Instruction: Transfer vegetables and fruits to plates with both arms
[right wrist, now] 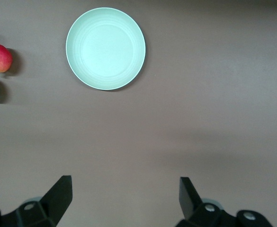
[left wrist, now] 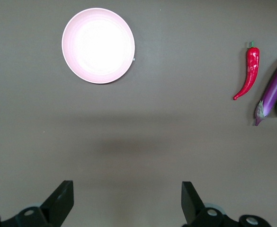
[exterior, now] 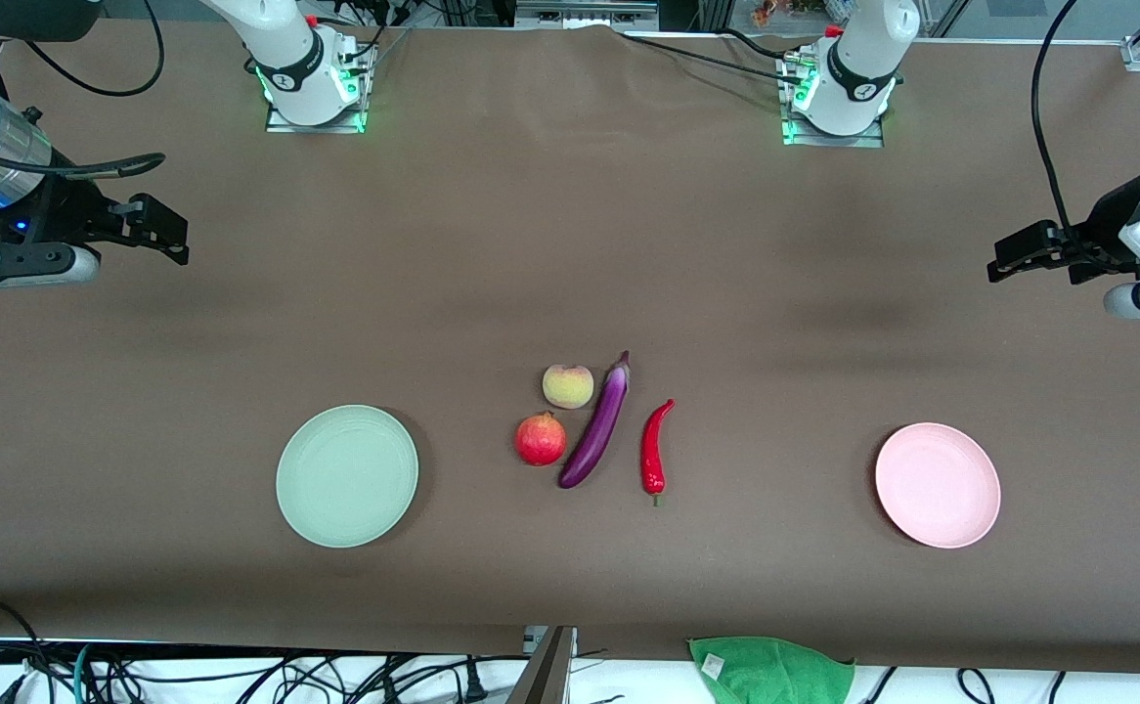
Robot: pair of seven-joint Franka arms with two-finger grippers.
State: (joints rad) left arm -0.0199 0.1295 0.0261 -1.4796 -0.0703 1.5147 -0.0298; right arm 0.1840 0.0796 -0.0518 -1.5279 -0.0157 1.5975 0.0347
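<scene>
All 4 items cluster mid-table: peach point(exterior: 568, 386) and pomegranate point(exterior: 541, 439) touch or nearly touch the eggplant point(exterior: 597, 426), with the chili point(exterior: 655, 448) just beside it. Both plates, green point(exterior: 346, 476) and pink point(exterior: 937, 484), sit empty toward the front edge. The left gripper point(exterior: 1018, 256) and right gripper point(exterior: 154, 230) hover at opposite table ends, fingers apart. A grasp could nudge neighbours, and the round fruit could roll.

Four pieces of produce lay clustered at the middle of the table. The long glossy purple eggplant point(exterior: 598, 426) lay on a slant, its stem end farther from the front camera. Just beside it, toward the right arm's end, sat the yellowish-pink peach point(exterior: 568, 386) and — nearer the camera — the round red pomegranate-like fruit point(exterior: 541, 439). The curved red chili pepper point(exterior: 654, 448) lay near the eggplant toward the left arm's end, green stem pointing at the camera. Well apart from them sat two round, shallow, empty plates — the pale green plate point(exterior: 347, 476) toward the right arm's end, the pale pink plate point(exterior: 937, 485) toward the left arm's.
</scene>
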